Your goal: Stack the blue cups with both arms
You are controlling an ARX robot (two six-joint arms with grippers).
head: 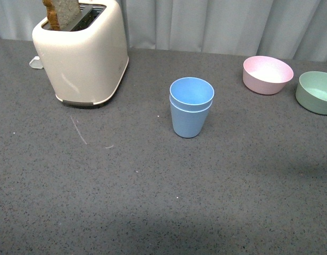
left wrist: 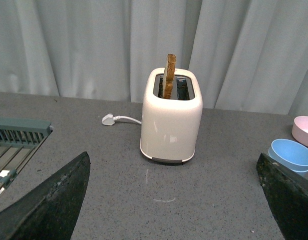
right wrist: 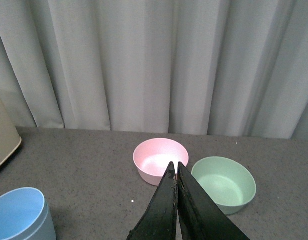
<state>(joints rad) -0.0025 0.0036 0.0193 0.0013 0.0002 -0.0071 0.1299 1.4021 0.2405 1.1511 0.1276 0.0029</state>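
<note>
The two light blue cups [head: 191,106] stand nested, one inside the other, upright in the middle of the grey table. The stack also shows in the left wrist view [left wrist: 292,155] and in the right wrist view [right wrist: 21,215]. Neither arm shows in the front view. My left gripper [left wrist: 174,200] is open and empty, its black fingers [left wrist: 53,200] spread wide above the table in front of the toaster. My right gripper [right wrist: 175,167] is shut and empty, its tips in front of the pink bowl, away from the cups.
A cream toaster [head: 81,50] with a slice of toast stands at the back left, its plug [left wrist: 108,119] behind it. A pink bowl [head: 267,74] and a green bowl [head: 316,91] sit at the back right. A grey rack [left wrist: 16,137] lies beside the left arm. Curtains hang behind.
</note>
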